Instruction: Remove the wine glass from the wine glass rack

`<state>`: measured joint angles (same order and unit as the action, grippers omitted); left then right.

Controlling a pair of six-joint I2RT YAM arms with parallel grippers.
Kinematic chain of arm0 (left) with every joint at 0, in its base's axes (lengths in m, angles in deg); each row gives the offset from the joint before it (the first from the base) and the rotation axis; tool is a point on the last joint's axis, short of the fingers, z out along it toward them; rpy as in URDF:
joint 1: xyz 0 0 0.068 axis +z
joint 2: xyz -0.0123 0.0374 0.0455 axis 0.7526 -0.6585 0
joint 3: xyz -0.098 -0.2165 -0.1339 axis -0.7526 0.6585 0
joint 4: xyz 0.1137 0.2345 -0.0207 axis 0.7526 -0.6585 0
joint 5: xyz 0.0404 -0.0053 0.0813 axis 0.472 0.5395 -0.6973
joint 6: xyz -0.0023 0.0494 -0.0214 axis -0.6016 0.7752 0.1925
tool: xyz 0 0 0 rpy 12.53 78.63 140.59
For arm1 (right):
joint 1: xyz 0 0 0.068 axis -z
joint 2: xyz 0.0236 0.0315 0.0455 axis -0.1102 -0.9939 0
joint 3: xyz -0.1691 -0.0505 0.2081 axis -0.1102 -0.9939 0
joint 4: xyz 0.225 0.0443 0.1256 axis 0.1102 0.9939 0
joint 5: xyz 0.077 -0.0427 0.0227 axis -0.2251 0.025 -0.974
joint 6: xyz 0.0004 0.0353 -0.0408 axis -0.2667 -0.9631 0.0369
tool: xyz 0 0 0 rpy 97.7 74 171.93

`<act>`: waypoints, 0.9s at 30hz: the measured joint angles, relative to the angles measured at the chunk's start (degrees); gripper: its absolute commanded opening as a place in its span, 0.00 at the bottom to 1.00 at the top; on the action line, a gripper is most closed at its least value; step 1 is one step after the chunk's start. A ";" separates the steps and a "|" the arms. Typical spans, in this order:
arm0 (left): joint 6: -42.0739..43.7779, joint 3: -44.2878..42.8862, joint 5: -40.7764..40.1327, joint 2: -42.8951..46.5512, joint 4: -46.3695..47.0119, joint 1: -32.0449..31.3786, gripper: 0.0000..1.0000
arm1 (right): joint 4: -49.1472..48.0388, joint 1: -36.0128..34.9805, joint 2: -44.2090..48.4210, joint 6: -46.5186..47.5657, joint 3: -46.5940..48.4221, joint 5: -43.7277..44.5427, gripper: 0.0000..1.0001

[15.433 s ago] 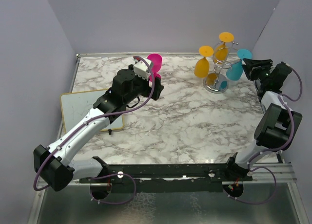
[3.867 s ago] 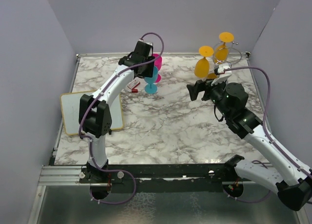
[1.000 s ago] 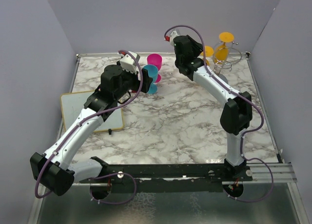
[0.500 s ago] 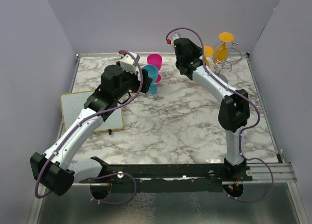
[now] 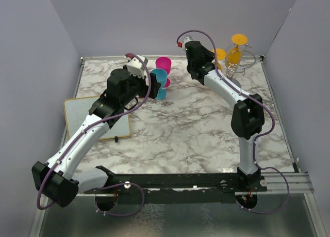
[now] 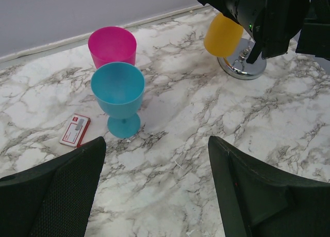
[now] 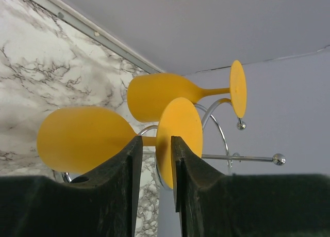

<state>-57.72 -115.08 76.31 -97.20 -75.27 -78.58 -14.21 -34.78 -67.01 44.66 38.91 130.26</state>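
The silver wire rack (image 5: pixel 246 55) stands at the table's back right, its round base (image 6: pixel 242 67) also in the left wrist view. Two yellow wine glasses hang on it, bowls down. My right gripper (image 5: pixel 208 60) is closing, jaws narrow, on the nearer yellow glass (image 7: pixel 82 139), at the stem (image 7: pixel 149 140) beside the foot (image 7: pixel 180 123). The second yellow glass (image 7: pixel 160 95) hangs behind it. My left gripper (image 6: pixel 154 144) is open and empty, just short of a blue glass (image 6: pixel 118 92) and a pink glass (image 6: pixel 112 43) that stand upright.
A small red-and-white card (image 6: pixel 75 130) lies left of the blue glass. A white board (image 5: pixel 82 113) lies at the table's left edge. A free wire arm with a ball tip (image 7: pixel 278 158) sticks out of the rack. Grey walls close in behind and on both sides.
Over the last second my right gripper edged a little right, toward the rack. The left arm and the glasses have not moved.
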 measured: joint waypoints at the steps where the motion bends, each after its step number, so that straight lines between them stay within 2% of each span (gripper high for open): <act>1: 0.00 0.00 0.00 0.00 -0.02 0.00 0.83 | -0.15 0.02 -0.02 0.15 0.00 0.00 0.26; 18: 0.00 0.00 -0.02 0.00 -0.15 0.00 0.83 | -2.10 0.04 -0.02 3.08 0.00 0.11 0.02; 27: 0.00 0.00 -0.02 0.00 -0.20 -0.37 0.83 | -3.08 0.04 -0.02 4.72 0.02 0.52 0.01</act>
<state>-57.72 -115.08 76.29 -97.20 -75.46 -78.95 -17.30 -34.73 -67.04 49.38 38.93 130.78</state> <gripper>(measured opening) 0.829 0.023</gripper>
